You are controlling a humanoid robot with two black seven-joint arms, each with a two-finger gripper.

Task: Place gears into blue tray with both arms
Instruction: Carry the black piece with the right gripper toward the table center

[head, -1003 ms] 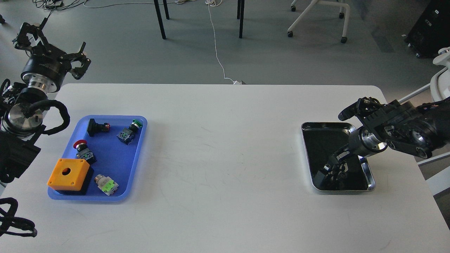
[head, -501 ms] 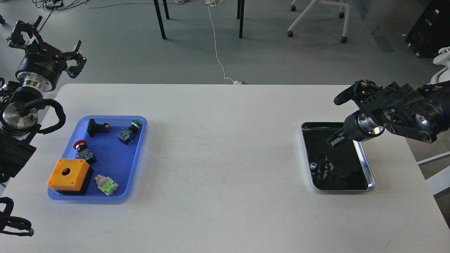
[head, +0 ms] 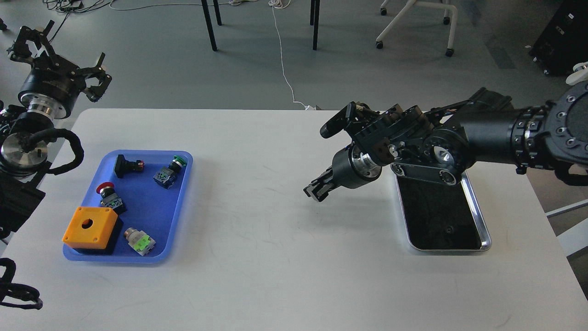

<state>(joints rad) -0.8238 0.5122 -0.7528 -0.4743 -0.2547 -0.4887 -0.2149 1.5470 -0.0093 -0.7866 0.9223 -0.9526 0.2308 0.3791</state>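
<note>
Swinging out from over the silver tray point(head: 477, 216) since a second ago and now hanging above bare table point(head: 275, 257) left of that tray: right gripper point(head: 316, 189), fingers drawn close together, grip contents impossible to tell. Lifting slightly up and away, well left of the silver tray past the table's far corner: left gripper point(head: 59, 57), fingers spread wide, gripping nothing. Lying alone on the silver tray's dark floor near its front edge: one tiny gear point(head: 449, 228). Sitting far left of the silver tray, holding push-button switches point(head: 166, 172) and an orange box point(head: 89, 225): blue tray point(head: 179, 207).
</note>
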